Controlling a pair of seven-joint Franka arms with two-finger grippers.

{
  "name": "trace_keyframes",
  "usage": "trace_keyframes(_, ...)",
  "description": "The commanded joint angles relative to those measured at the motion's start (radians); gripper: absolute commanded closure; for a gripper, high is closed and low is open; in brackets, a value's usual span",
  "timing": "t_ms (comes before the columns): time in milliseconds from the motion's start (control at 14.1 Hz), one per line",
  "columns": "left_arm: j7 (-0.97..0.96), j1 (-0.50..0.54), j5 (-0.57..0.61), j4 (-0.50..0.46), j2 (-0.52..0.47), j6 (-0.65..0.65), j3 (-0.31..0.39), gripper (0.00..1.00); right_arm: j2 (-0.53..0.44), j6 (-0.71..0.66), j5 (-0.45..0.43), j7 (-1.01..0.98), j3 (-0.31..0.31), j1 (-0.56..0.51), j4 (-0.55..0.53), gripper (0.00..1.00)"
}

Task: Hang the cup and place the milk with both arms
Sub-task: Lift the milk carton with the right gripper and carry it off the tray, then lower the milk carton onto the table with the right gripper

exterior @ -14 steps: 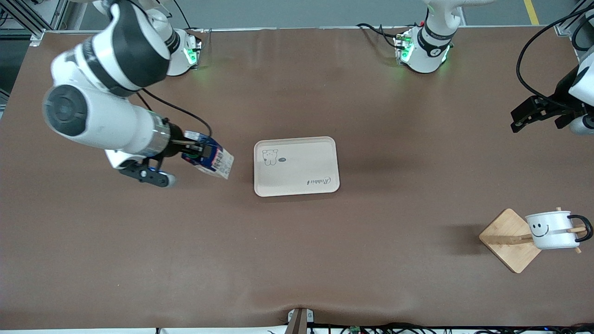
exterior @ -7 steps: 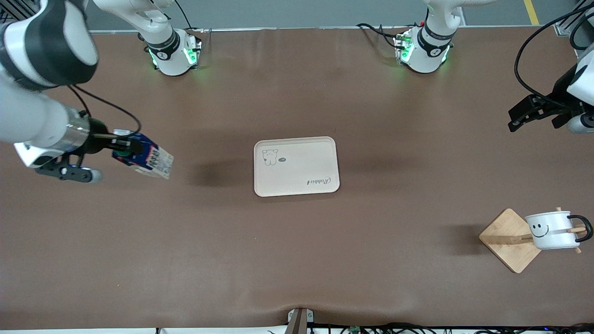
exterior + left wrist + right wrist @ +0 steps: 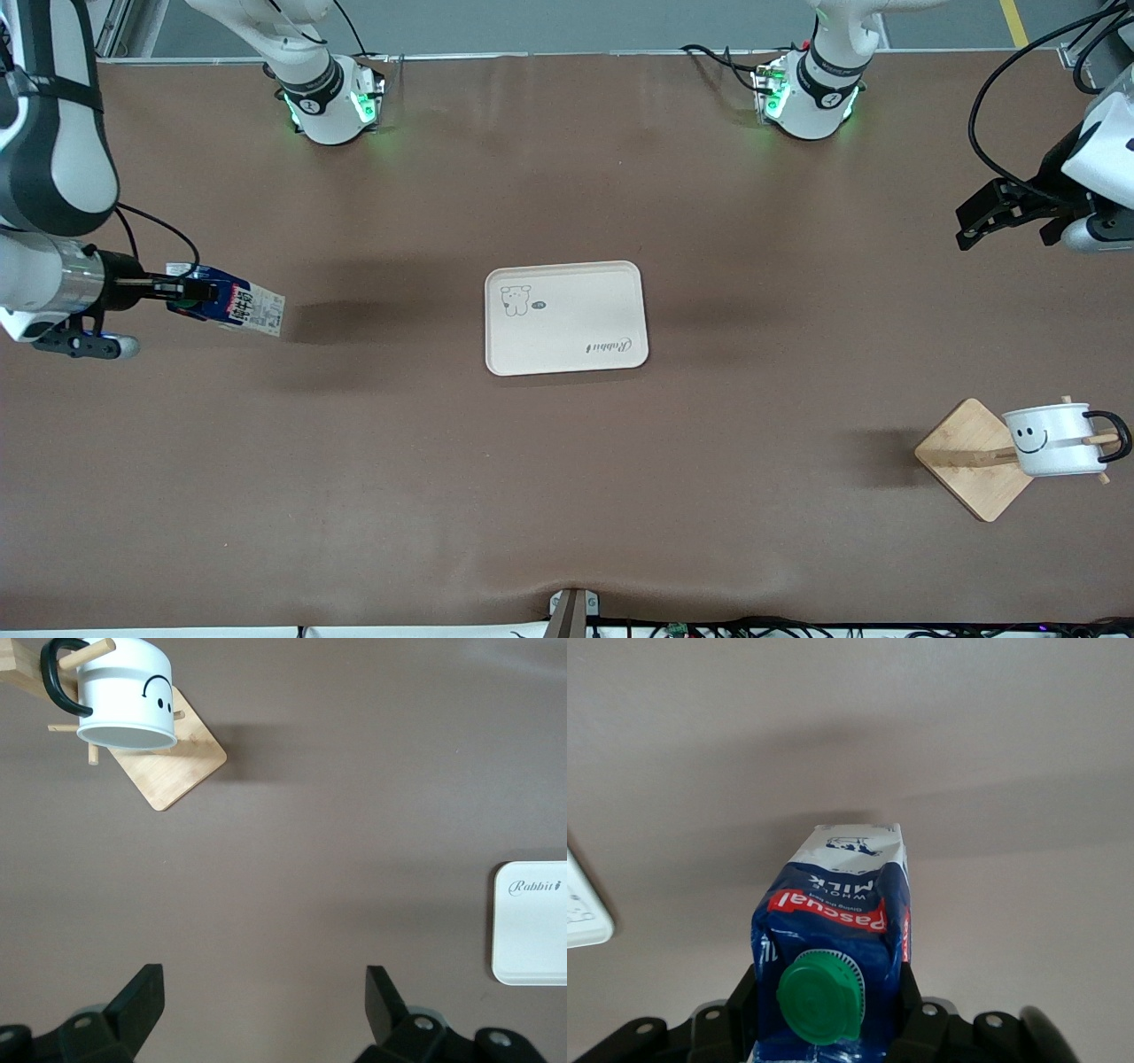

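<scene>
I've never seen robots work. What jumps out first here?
The right hand holds a blue milk carton in the air over the right arm's end of the table. At the left arm's end, a smiley cup hangs on a wooden rack; a cream tray lies mid-table.

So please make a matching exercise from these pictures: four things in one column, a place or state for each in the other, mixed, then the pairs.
Things
1. cup
2. milk
3. tray
4. left gripper

Places or states
A. lies flat at the middle of the table, nothing on it
B. open, holds nothing
C. hangs by its handle on a peg of the wooden rack
D. held in the right gripper, above the table

Pairs: 1-C, 2-D, 3-A, 4-B
</scene>
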Motion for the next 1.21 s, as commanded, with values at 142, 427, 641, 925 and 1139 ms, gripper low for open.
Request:
trace_keyframes(142, 0.002, 0.003, -0.014, -0.013, -0.025, -0.031, -0.001, 0.00, -0.075, 0.139, -0.091, -0.057, 0.020, -0.035, -0.213, 1.00)
trace_keyframes(427, -0.002, 0.004, -0.014, -0.013, -0.025, -0.033, -0.001, 0.00, -0.078, 0.204, -0.088, -0.129, 0.022, -0.079, -0.274, 1.00)
trace_keyframes(641, -0.004, 0.004, -0.014, -0.011, -0.019, -0.030, -0.001, 0.00, -0.077, 0.207, -0.076, -0.129, 0.022, -0.088, -0.276, 1.00)
trace_keyframes(925, -0.005, 0.004, -0.016, -0.011, -0.019, -0.024, -0.001, 0.00, -0.072, 0.210, -0.067, -0.131, 0.023, -0.089, -0.279, 1.00)
trace_keyframes(1139, -0.002, 0.008, -0.016, -0.011, -0.025, -0.031, 0.005, 0.00, -0.075, 0.256, -0.055, -0.134, 0.023, -0.101, -0.320, 1.00)
